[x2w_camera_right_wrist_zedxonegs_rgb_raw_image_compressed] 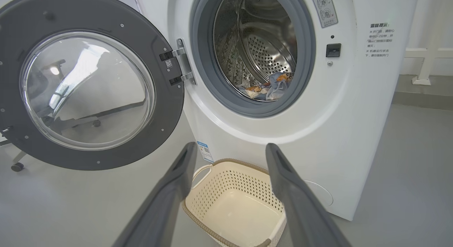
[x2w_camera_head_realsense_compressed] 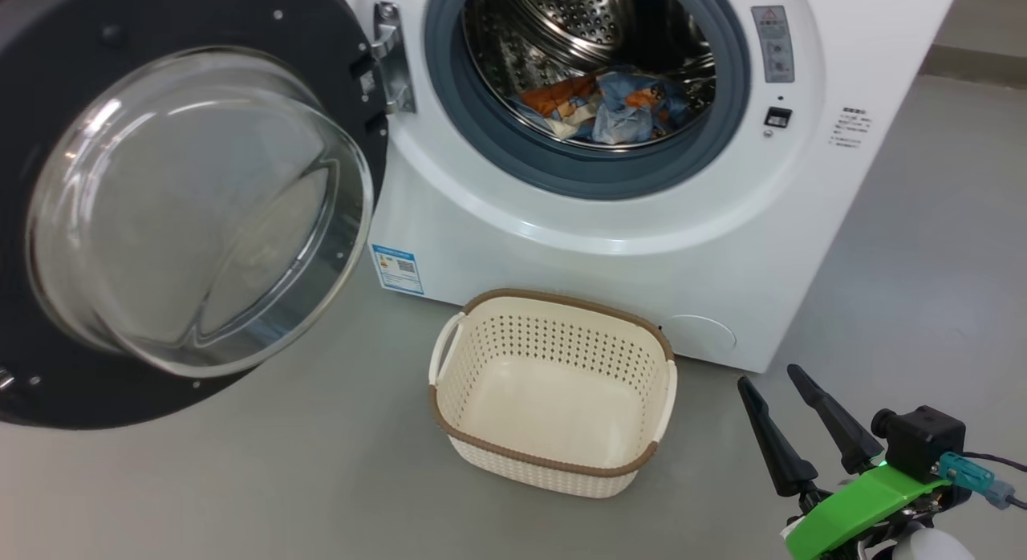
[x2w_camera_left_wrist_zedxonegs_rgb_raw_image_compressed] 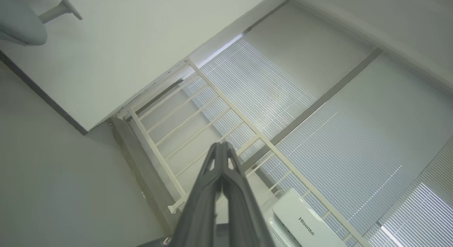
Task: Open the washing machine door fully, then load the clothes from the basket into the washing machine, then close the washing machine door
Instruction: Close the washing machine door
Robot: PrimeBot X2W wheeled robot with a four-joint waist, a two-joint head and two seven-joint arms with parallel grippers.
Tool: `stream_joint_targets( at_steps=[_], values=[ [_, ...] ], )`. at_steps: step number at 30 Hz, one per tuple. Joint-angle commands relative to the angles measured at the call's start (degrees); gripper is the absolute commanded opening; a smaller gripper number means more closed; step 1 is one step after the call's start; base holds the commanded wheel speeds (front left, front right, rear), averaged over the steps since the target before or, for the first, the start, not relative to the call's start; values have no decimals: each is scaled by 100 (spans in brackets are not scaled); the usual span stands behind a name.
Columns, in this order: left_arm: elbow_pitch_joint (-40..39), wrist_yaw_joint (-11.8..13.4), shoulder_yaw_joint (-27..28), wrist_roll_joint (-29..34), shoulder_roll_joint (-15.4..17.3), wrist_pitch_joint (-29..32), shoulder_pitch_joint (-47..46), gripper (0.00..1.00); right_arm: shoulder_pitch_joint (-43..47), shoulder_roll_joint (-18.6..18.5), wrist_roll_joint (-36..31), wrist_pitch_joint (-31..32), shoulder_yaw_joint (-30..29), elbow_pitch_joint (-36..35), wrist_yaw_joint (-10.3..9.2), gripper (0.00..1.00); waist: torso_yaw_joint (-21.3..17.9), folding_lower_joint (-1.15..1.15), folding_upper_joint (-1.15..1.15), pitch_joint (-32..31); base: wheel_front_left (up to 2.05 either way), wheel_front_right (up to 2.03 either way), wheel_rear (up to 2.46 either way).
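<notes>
The washing machine stands ahead with its door swung wide open to the left. The clothes, blue with orange patches and a pale piece, lie inside the steel drum. The basket sits on the floor in front of the machine with nothing in it. My right gripper is open and holds nothing, low at the right, right of the basket. My left gripper is shut with nothing in it, pointing up at a wall and blinds.
Grey floor spreads around the basket and under the open door. A white railing and a white appliance lie in the left wrist view. A wheeled stand's foot sits beyond the door.
</notes>
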Motion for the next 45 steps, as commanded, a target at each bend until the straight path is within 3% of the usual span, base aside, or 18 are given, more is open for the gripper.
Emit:
stream_joint_targets(
  at_steps=[1,8,15,30,38,45],
  values=[
    [223,-39,187,-104,439,111,-233,0,-238,-131,47,-28,156,-135,8,100,-175,0,0,156,0,0,0],
    [1865,-38,667,-384,933,8,-464,0,-392,-341,44,-28,212,-153,8,100,-534,0,0,416,0,0,0],
    [2587,-39,891,-536,1211,-79,-490,0,-433,-478,23,-28,143,-235,8,100,-730,0,0,705,0,0,0],
    [3375,-39,756,-596,1205,-40,-594,0,-576,-541,-40,-28,97,-299,8,100,-793,0,0,1080,0,0,0],
    [3558,-39,475,-579,1103,646,-502,0,-553,-528,-24,-28,104,-243,8,100,-758,0,0,994,0,0,0],
    [3301,-39,21,-595,941,1998,-263,0,-476,-444,12,-28,96,-209,8,100,-640,0,0,793,0,0,0]
  ],
)
